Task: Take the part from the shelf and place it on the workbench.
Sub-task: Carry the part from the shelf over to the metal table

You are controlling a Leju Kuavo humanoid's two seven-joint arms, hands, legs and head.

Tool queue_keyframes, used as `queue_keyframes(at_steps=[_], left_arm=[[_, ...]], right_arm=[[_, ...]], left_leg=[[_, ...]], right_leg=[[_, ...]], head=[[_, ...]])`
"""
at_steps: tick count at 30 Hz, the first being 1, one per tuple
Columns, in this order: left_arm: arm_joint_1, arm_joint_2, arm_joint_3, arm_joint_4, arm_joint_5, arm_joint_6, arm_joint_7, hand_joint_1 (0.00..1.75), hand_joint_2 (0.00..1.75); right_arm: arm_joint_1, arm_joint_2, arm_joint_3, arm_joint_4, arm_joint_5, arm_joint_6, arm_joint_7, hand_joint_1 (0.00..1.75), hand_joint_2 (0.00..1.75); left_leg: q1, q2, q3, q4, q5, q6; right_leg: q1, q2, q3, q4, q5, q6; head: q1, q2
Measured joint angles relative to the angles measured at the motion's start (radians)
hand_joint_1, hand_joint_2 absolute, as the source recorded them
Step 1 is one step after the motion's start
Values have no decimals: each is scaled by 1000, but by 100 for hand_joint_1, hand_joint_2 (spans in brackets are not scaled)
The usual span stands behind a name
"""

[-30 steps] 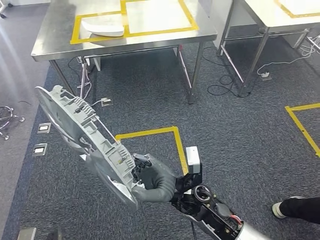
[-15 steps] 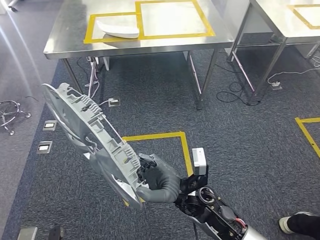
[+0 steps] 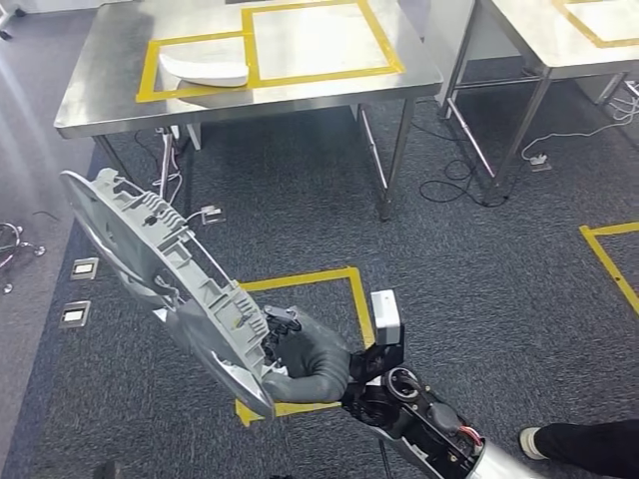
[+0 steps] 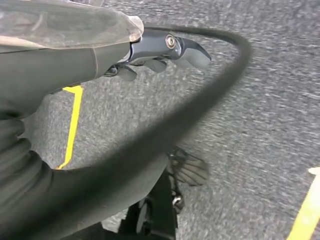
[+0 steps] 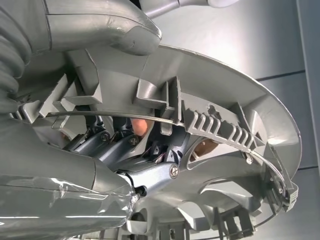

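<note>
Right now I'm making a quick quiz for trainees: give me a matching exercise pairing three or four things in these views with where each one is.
Things:
1. grey part
2. white part
3. yellow tape square
4. person's shoe

Places:
A. on the steel workbench
B. stuck on the carpet
C. held by the right hand
D. by the head view's lower right corner

Pairs: 1-C, 2-A, 3-B, 4-D

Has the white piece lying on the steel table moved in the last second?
No. The white piece lies in the same taped yellow box on the table; the camera swung instead.
</note>
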Motion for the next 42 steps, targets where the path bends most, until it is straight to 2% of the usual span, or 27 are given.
queue_keyframes(at_steps=[1, 2, 3, 6, 7, 9, 11, 12, 13, 14, 16, 17, 18, 20, 22, 23, 24, 26, 27, 28, 29, 31, 33, 36, 38, 41, 42], left_arm=[[-1, 1, 0, 0, 0, 0, 0, 0, 175], [-1, 2, 0, 0, 0, 0, 0, 0, 175], [-1, 1, 0, 0, 0, 0, 0, 0, 175], [-1, -1, 0, 0, 0, 0, 0, 0, 175], [-1, -1, 0, 0, -1, 0, -1, 0, 175], [0, -1, 0, 0, -2, 0, -2, 0, 175], [0, 0, -1, 0, -4, -2, -3, 0, 175], [0, 0, -1, 0, -5, -2, -3, 0, 175], [0, 1, -1, 0, -7, -3, -4, 0, 175], [1, 0, -1, 0, -8, -4, -4, 0, 175], [1, -1, -2, 0, -11, -6, -4, 0, 175], [0, -3, -3, 0, -13, -7, -4, 0, 175], [-1, -3, -3, 0, -15, -9, -3, 0, 175], [-1, -4, -4, 0, -18, -11, -3, 0, 175], [-1, -2, -4, 0, -20, -12, -3, 0, 175], [-3, -2, -4, 0, -21, -13, -3, 0, 175], [-5, -1, -4, 0, -21, -13, -3, 0, 175], [-7, 0, -4, 0, -22, -13, -3, 0, 175], [-5, 0, -4, 0, -22, -13, -3, 0, 175], [-3, 1, -4, 0, -22, -13, -3, 0, 175], [-2, 2, -4, 0, -22, -13, -3, 0, 175], [0, 4, -4, 0, -22, -12, -3, 0, 175], [0, 5, -4, 0, -22, -12, -3, 0, 175], [-1, 4, -4, 0, -23, -12, -4, 0, 175], [-1, 2, -5, 0, -25, -12, -5, 0, 175], [-1, 3, -5, 0, -27, -12, -7, 0, 175], [-1, 3, -5, 0, -28, -12, -7, 0, 175]], right_arm=[[-1, 0, 0, 0, 0, 0, 0, 161, 175], [-3, 0, 0, 1, 0, 0, 0, 161, 175], [-4, 0, 0, 1, 0, 0, 0, 161, 175], [-5, 1, 1, 1, 0, 0, 0, 161, 175], [-6, 1, 1, 1, 0, 0, -1, 161, 175], [-6, 1, 2, 1, 0, 0, -1, 161, 175], [-6, 0, 2, 2, -1, -3, -1, 161, 175], [-5, -1, 3, 3, -1, -6, -1, 161, 175], [-5, -1, 3, 4, -2, -9, -1, 161, 175], [-5, -2, 3, 5, -3, -11, -1, 161, 175], [-5, -3, 3, 5, -5, -14, -1, 161, 175], [-5, -4, 3, 5, -7, -15, -2, 161, 175], [-5, -4, 4, 5, -8, -17, -2, 161, 175], [-4, -6, 4, 5, -10, -21, -3, 161, 175], [-4, -6, 3, 5, -11, -24, -4, 161, 175], [-5, -6, 3, 5, -12, -24, -5, 161, 175], [-6, -6, 3, 5, -12, -24, -7, 161, 175], [-6, -6, 3, 5, -14, -24, -8, 161, 175], [-4, -7, 3, 5, -14, -24, -8, 161, 175], [-1, -7, 3, 6, -14, -24, -8, 161, 175], [1, -7, 3, 6, -14, -24, -7, 161, 175], [1, -7, 3, 6, -14, -24, -8, 161, 175], [0, -7, 3, 6, -14, -25, -9, 161, 175], [0, -7, 3, 7, -13, -31, -10, 161, 175], [-1, -8, 2, 6, -12, -33, -10, 161, 175], [2, -10, 0, 4, -10, -41, -13, 161, 175], [7, -11, 0, 4, -8, -44, -13, 161, 175]], left_leg=[[0, 1, 25, -68, 33, 1], [-1, 1, 45, -114, 49, 5], [-2, 1, 56, -138, 48, 11], [-2, -1, 71, -146, 27, 35], [-2, -1, 79, -146, 22, 41], [-2, -2, 95, -147, 11, 50], [-4, -2, 111, -147, -3, 53], [-5, -2, 122, -147, -12, 53], [-7, -3, 135, -147, -22, 54], [-8, -4, 149, -148, -31, 53], [-10, -6, 176, -149, -51, 50], [-11, -7, 184, -150, -59, 46], [-11, -8, 189, -152, -65, 41], [-12, -8, 196, -153, -67, 29], [-12, -6, 190, -122, -67, 20], [-11, -4, 169, -83, -76, 16], [-9, -3, 134, -24, -93, 11], [-7, -3, 46, 97, -141, 3], [-6, -3, 12, 128, -152, 0], [-5, -3, -5, 125, -140, -2], [-4, -2, -5, 88, -107, -3], [-3, 0, 28, -51, -2, -2], [-6, 4, 53, -140, 44, 8], [-9, 5, 66, -151, 41, 34], [-6, 5, 84, -154, 33, 46], [-7, 5, 107, -155, 13, 55], [-8, 4, 117, -155, 5, 55]], right_leg=[[3, 1, 6, 2, -11, 5], [5, 1, 10, 1, -21, 10], [8, 1, 15, 2, -28, 16], [7, 2, 34, 8, -44, 30], [5, 1, 26, 29, -56, 35], [3, -1, -32, 138, -97, 45], [2, -1, -121, 275, -140, 49], [2, -1, -155, 310, -147, 48], [3, -1, -173, 307, -134, 44], [5, -1, -174, 267, -98, 37], [14, 0, -154, 135, 12, 18], [19, 1, -143, 84, 50, 10], [23, 1, -135, 55, 74, 4], [24, 2, -121, 40, 74, -5], [19, 2, -96, 21, 76, -11], [16, 2, -84, 12, 74, -14], [14, 1, -74, 5, 72, -17], [13, 1, -64, 1, 62, -21], [13, 2, -56, 1, 54, -21], [13, 4, -47, 1, 46, -20], [12, 5, -36, 2, 38, -18], [12, 6, -14, 3, 18, -11], [15, 6, -4, 5, -1, 0], [16, 6, 8, 15, -17, 17], [13, 3, -10, 65, -35, 29], [6, 1, -122, 262, -103, 43], [4, 1, -157, 309, -120, 45]], head=[[-6, 0], [-9, 0], [-9, 0], [1, 0], [5, 0], [16, 0], [26, 0], [29, 0], [33, 0], [37, 0], [46, 0], [50, 0], [53, 0], [55, 0], [52, 0], [49, 0], [44, 0], [31, 0], [25, 0], [20, 0], [15, 0], [4, 0], [-2, 0], [2, 0], [7, 0], [23, 0], [26, 0]])
